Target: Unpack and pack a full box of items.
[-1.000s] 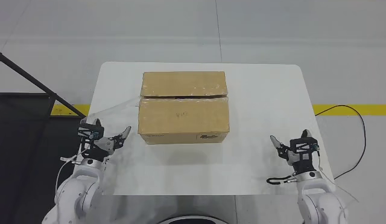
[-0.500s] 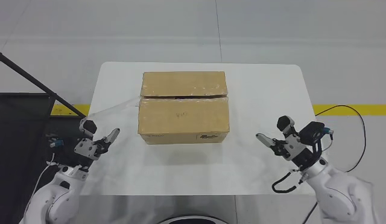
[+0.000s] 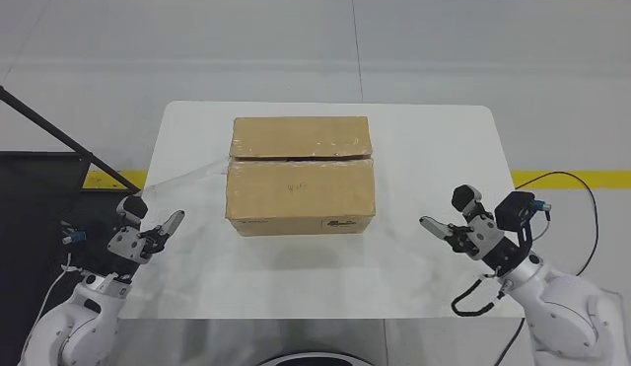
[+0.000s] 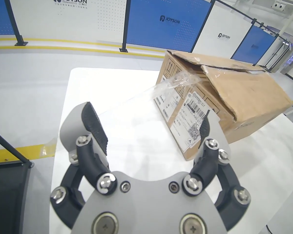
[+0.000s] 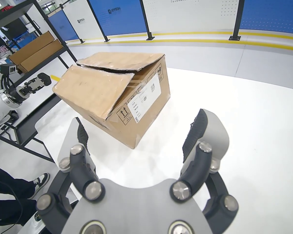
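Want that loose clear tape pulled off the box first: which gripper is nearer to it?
Left. The left gripper sits beside the tape strip trailing off the box's end, on the robot's side; the right gripper is past the box's opposite end.

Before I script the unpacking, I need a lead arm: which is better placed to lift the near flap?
Probably right: the near flap gapes at that end, facing the open right gripper; loose tape trails from the left end.

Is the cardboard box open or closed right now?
Closed but unsealed: the cardboard box has both top flaps folded down, gaping slightly at the seam, with loose tape trailing off one end.
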